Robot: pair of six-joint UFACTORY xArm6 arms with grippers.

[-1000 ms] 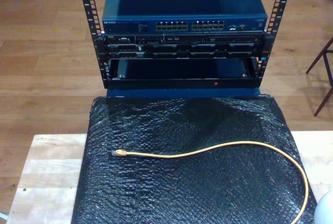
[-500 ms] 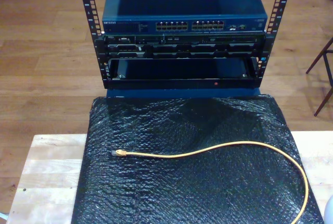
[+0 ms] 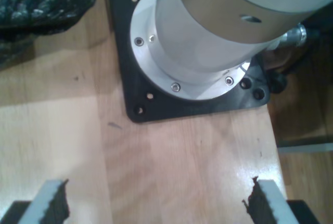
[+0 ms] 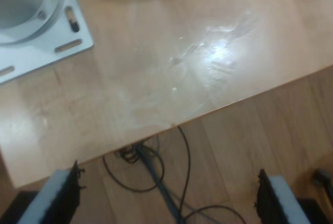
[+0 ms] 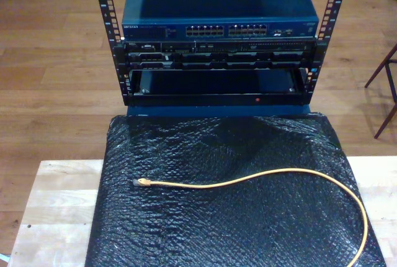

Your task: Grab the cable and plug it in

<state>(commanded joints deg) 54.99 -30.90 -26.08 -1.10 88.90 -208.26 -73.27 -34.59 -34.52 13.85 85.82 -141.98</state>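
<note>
Cable (image 5: 260, 177): yellow-orange, lying loose on the black bubble sheet (image 5: 223, 230). Long axis runs across the sheet, then curls down toward the sheet's near edge at the exterior view's right.
Plug (image 5: 141, 182): clear tip, pointing toward the exterior view's left, resting on the sheet, nothing touching it.
Rack (image 5: 217, 37): beyond the sheet's far edge; blue switch (image 5: 220, 6) on top, its row of ports facing the sheet.
My first gripper (image 3: 156, 206): jaws spread wide, nothing between them; wooden table (image 3: 182, 156) below, a round arm base (image 3: 208, 41) on a black plate just ahead.
My second gripper (image 4: 169, 198): jaws apart, empty; hanging over the table edge (image 4: 208, 114), dark wires (image 4: 156, 177) on the floor beneath.
Cable relative to grippers: cannot tell; the wrist views give no link to the cable.
</note>
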